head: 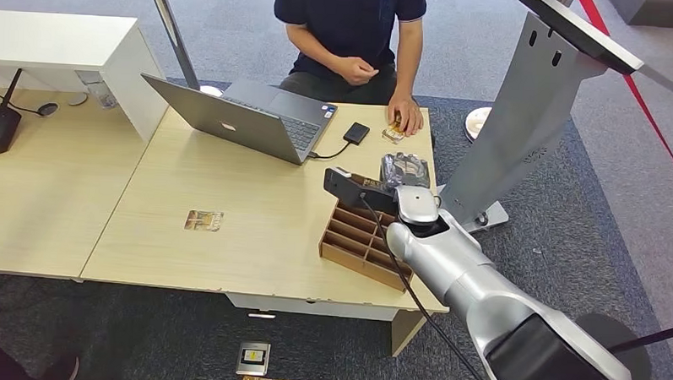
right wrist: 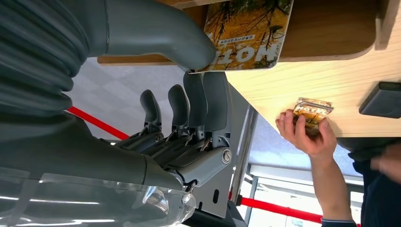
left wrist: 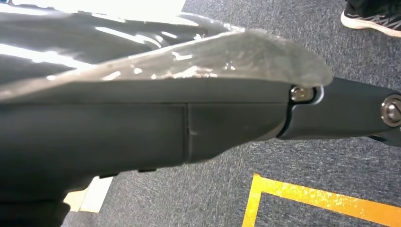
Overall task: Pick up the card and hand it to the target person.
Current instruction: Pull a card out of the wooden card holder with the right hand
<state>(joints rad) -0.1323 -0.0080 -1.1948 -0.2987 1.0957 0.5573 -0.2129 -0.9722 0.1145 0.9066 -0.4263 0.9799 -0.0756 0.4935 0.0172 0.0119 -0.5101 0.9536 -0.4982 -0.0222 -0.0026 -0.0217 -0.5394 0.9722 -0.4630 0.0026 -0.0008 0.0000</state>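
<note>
A card (right wrist: 250,33) printed with autumn trees stands in the far end of a slotted wooden box (head: 357,241). My right hand (head: 406,171) hovers over that end of the box. In the right wrist view only the thumb's tip touches the card's edge, and the fingers (right wrist: 208,90) are open. A person (head: 351,30) sits at the table's far side. One of their hands (head: 406,116) rests on a small stack of similar cards (right wrist: 313,109) lying on the table.
Another card (head: 204,221) lies flat on the light wood table (head: 257,196), left of the box. An open laptop (head: 243,119) and a black drive (head: 356,132) sit at the back. A grey kiosk stand (head: 521,120) rises to the right. A red barrier tape (head: 632,90) crosses behind it.
</note>
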